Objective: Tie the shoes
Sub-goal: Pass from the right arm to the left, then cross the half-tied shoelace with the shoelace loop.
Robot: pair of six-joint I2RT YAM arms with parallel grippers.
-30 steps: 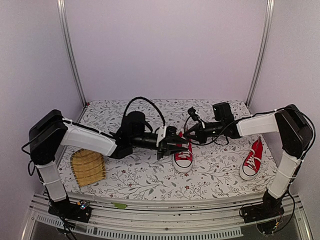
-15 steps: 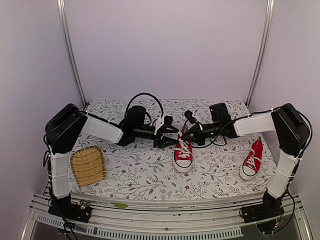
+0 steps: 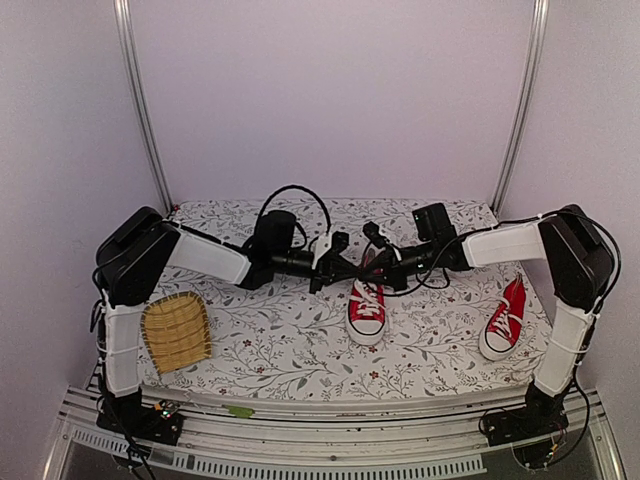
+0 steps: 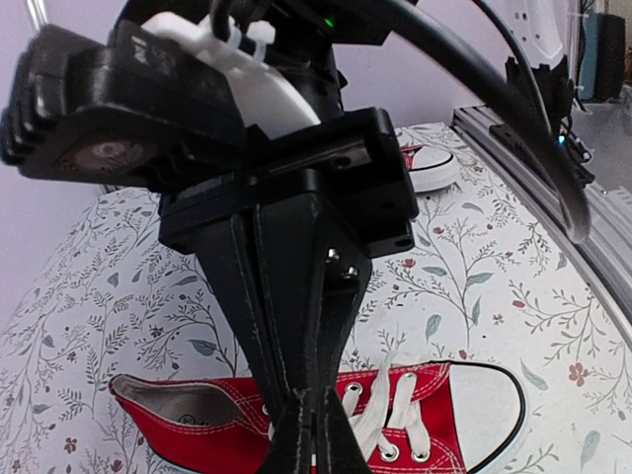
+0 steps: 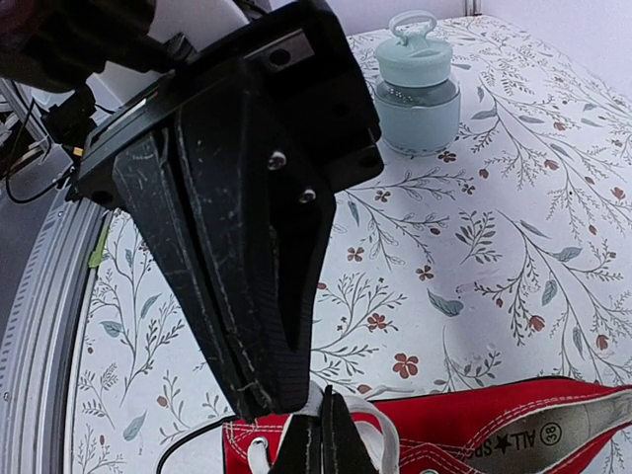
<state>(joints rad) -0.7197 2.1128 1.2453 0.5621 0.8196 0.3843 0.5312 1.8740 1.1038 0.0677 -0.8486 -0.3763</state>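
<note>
With left end effector (image 4: 304, 449) and right end effector (image 5: 321, 444) closed, we'd pinch the lightweight red canvas sneaker's (image 4: 188, 420) limp white laces (image 4: 395, 410).

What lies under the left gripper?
The middle red shoe, its white laces and toe cap showing. The shut left gripper hides the lacing directly beneath its tips.

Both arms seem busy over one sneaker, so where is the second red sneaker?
In the overhead view the second sneaker lies alone at the table's right side, beside the right arm's upright link, well apart from the middle sneaker.
</note>
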